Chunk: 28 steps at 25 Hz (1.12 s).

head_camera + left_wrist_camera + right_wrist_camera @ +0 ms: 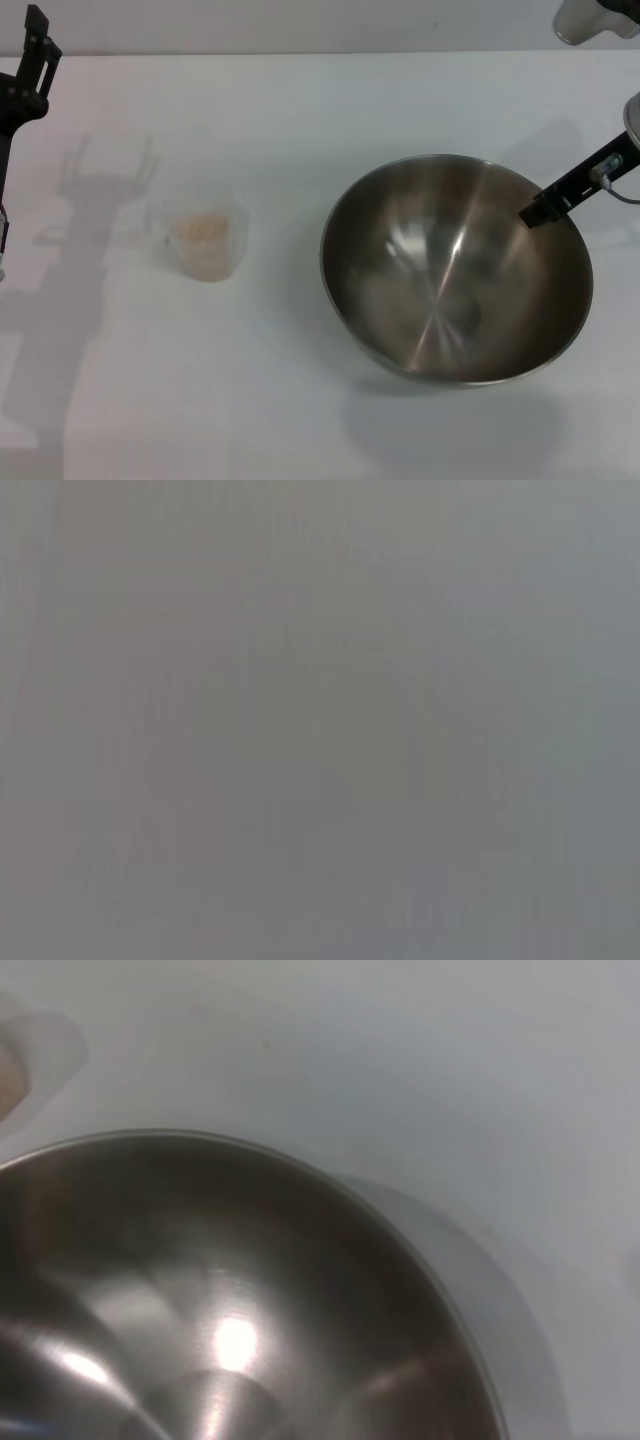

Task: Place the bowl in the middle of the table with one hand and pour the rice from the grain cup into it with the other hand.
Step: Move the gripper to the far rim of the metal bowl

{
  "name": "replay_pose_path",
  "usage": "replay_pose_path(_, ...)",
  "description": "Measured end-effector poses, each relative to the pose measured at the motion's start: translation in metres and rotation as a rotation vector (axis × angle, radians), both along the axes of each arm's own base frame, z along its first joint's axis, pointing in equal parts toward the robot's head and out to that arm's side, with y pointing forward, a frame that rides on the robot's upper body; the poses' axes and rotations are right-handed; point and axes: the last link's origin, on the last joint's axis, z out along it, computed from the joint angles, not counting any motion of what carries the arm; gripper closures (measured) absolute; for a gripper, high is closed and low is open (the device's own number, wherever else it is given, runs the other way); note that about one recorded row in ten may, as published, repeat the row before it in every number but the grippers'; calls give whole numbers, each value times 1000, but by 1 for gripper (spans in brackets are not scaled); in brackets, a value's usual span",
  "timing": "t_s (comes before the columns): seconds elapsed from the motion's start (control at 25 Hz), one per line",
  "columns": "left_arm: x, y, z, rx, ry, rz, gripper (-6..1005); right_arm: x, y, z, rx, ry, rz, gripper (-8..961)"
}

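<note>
The steel bowl stands on the white table, right of its middle, with nothing in it. A black finger of my right gripper reaches over the bowl's right rim, its tip inside; the rest of the gripper is out of sight. The right wrist view looks down into the bowl, with the grain cup at the picture's edge. The clear grain cup stands upright left of the bowl, with rice inside. My left gripper hangs high at the far left, away from the cup; its shadow shows two spread prongs.
The left arm's shadow falls on the table beside the cup. A white arm part shows at the top right corner. The left wrist view shows only flat grey.
</note>
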Motion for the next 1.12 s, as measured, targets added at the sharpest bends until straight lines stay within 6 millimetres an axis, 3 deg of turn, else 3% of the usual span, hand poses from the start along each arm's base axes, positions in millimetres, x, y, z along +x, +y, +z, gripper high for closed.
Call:
replay_pose_path(0.16,0,0,-1,-3,1,-2,175,0,0,0,0,1,-1,890)
replay_pose_path(0.8,1,-1,-1,-1,-3,-3,174,-11,13,9,98,32,61,922)
replay_pose_path(1.12,1,-1,-1,-1,-4,-4,174,-24,21,26,220,140,99,928)
